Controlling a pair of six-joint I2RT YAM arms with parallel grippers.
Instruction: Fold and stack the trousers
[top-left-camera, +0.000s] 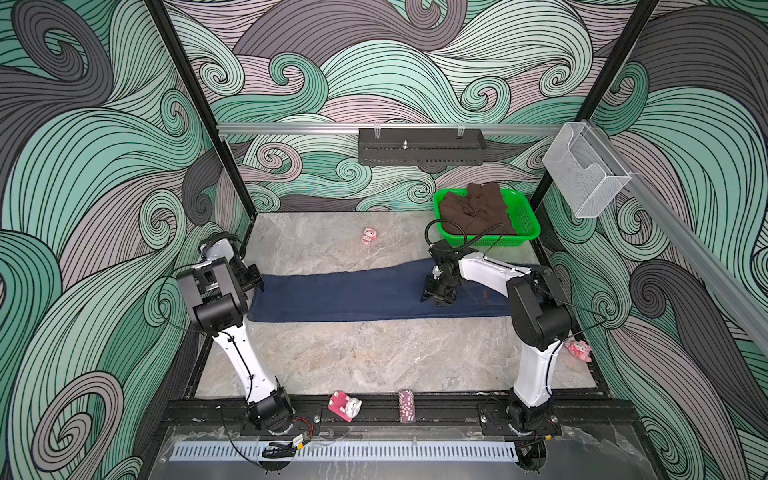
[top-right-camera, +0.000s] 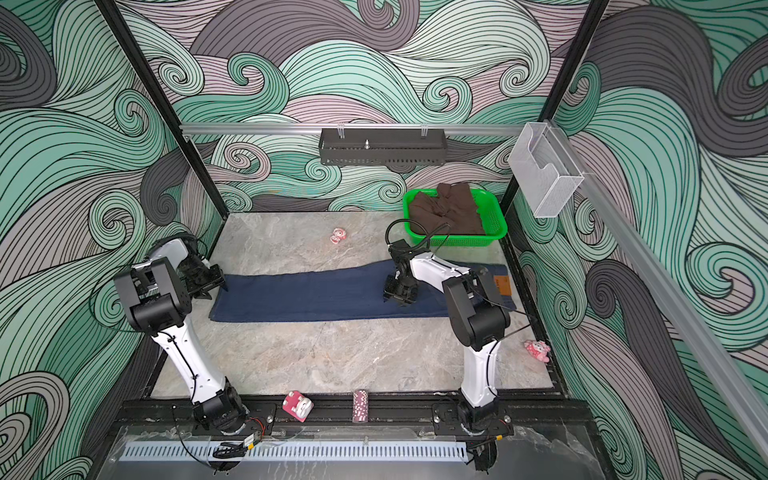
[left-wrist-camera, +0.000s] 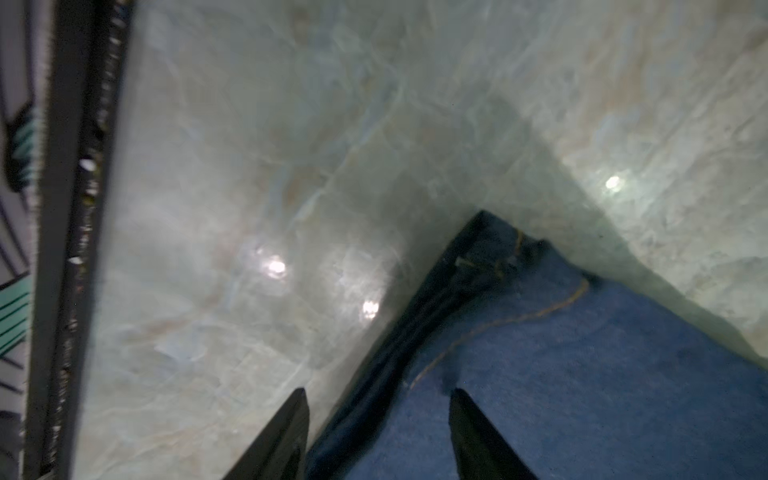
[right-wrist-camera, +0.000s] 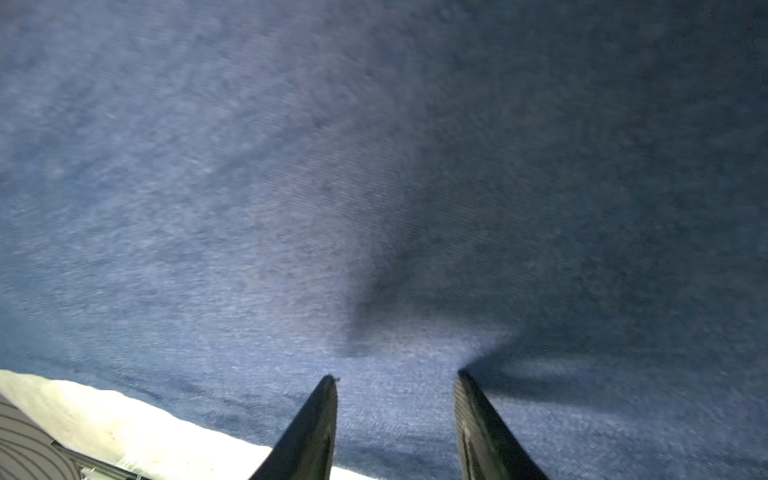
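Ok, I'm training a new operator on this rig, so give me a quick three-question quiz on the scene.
1. True or false: the trousers lie bunched inside the green basket.
2. The left gripper stands at which part of the trousers? A hem end; B waistband; C middle.
3. What colour is the cloth in the basket?
Key: 1 false; 2 A; 3 brown.

Bare table (top-left-camera: 374, 357) lies open from the trousers (top-left-camera: 353, 295) to the near edge; a green basket (top-left-camera: 530, 226) fills the far right corner; a small pink toy (top-left-camera: 368, 236) sits near the far edge.
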